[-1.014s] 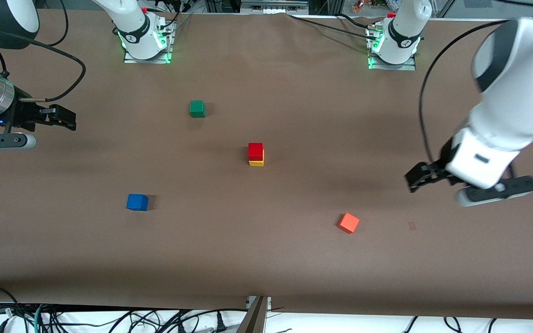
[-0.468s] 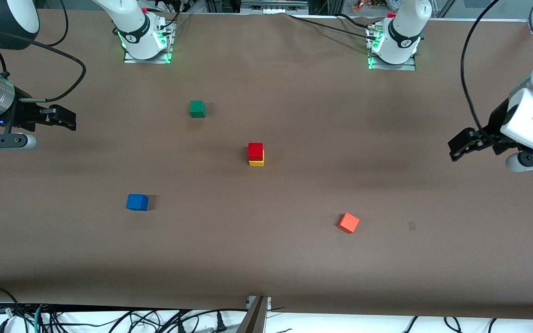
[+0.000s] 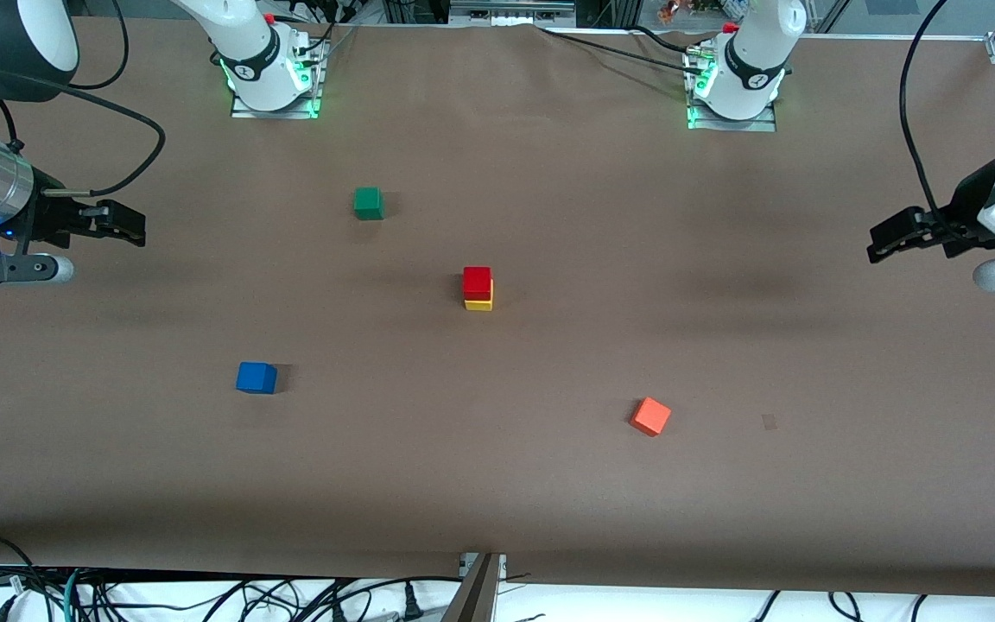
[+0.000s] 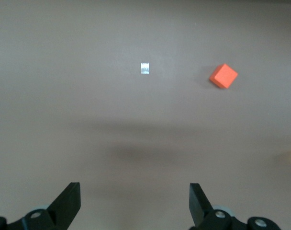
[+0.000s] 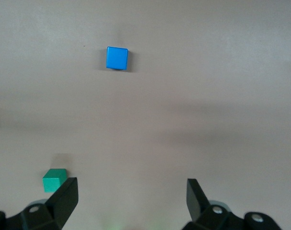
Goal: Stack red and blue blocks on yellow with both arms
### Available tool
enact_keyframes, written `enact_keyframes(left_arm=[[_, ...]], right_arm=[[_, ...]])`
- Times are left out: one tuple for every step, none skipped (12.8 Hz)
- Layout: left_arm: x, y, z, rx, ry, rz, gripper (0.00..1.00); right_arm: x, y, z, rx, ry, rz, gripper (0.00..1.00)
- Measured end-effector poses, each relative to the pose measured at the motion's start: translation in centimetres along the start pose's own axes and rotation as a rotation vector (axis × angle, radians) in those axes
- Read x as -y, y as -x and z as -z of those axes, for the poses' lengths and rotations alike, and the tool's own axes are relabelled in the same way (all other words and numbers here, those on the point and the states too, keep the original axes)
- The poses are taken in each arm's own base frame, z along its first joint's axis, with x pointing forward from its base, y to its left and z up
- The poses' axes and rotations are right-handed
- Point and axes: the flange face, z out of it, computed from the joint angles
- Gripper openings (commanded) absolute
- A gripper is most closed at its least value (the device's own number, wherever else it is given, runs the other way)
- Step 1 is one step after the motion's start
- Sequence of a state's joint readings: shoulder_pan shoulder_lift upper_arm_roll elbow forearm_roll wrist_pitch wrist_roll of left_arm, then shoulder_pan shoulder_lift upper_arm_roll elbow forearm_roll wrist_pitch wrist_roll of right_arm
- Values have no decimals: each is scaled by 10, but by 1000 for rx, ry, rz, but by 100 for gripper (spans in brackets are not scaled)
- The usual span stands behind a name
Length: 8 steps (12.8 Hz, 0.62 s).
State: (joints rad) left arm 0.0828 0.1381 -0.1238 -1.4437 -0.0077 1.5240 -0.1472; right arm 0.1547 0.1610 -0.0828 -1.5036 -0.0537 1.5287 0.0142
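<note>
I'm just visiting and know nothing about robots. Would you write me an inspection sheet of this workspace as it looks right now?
Surface: brown table; small pale patch.
Job's things: red block sits on yellow block; blue block alone, nearer the camera, toward the right arm's end.
Clutter: green block; orange block.
Grippers: left claw open, holding nothing, over the left arm's end; right claw open, holding nothing, over the right arm's end.
Cables: black cables loop from both arms; more below the table's near edge.
Surroundings: two arm bases with green lights.
</note>
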Motion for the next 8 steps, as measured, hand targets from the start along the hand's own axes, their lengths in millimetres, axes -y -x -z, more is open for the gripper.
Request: enact_keyframes(left_arm=[[2, 6, -2, 9, 2, 1, 100], [3, 10, -3, 13, 1, 3, 100], [6, 13, -4, 17, 0, 8, 100], [12, 13, -4, 19, 0, 19, 100], [20, 12, -6, 22, 0, 29, 100], [26, 12, -7, 25, 0, 32, 100], [28, 11, -9, 28, 0, 33, 100], [28, 11, -11, 31, 0, 33, 100]], right_arm=[[-1, 0, 0, 0, 0, -2, 100], [-3, 0, 0, -1, -1, -5, 100], [-4, 0, 0, -1, -1, -7, 100], [-5, 0, 0, -1, -1, -8, 100], [-5, 0, 0, -1, -1, -8, 100], [-5, 0, 0, -1, -1, -8, 100], [-5, 0, 0, -1, -1, -8, 100], [-5, 0, 0, -1, -1, -9, 100]])
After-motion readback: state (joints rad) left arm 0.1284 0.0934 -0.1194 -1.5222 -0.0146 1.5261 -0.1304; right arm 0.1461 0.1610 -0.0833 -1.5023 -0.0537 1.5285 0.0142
